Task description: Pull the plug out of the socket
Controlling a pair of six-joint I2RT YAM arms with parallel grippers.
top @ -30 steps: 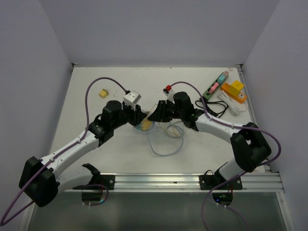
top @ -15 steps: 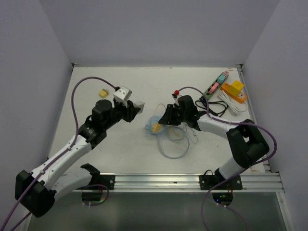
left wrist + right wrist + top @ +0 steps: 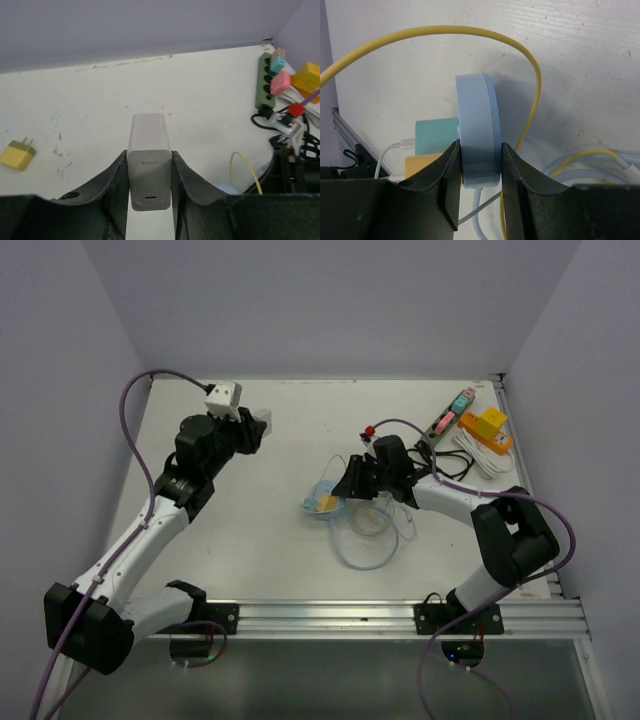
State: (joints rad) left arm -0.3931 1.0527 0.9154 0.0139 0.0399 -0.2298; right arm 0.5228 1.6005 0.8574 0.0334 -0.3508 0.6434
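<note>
Separation is plain from above — left tool [image 3: 250,428] holds the white rectangular charger plug [image 3: 263,420] well apart from right tool [image 3: 340,488]. Left wrist: jaws partly closed on plug, long axis straight ahead. Right wrist: jaws pinch pale-blue round socket [image 3: 477,135] on white counter [image 3: 600,60].

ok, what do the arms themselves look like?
Both alike: left arm and right arm have white links with black joints. A purple cable loops along each. The left end effector and right end effector are black, two fingers apiece.
</note>
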